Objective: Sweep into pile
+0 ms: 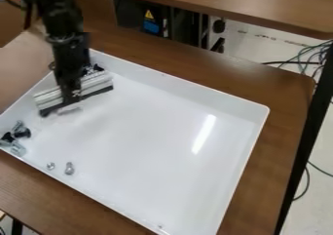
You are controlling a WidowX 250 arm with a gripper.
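Sweeper (98, 84) was clamped in my gripper (71, 95), long axis slanting across the tray (143, 141); two loose metal pieces (69, 168) lay camera-side of the gripper, facing the blade (96, 93) broadside, but the hardware cluster (23, 132) sat off its view-left end

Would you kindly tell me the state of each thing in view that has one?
Tool, pointing down, seemingly closed on the wiper
Wiper, upright, black edge down
Tray, flat on the table, open-topped
Bolts, loose, some clustered at the tray's left corner, two apart from them near its front edge
Cables, loose, curving
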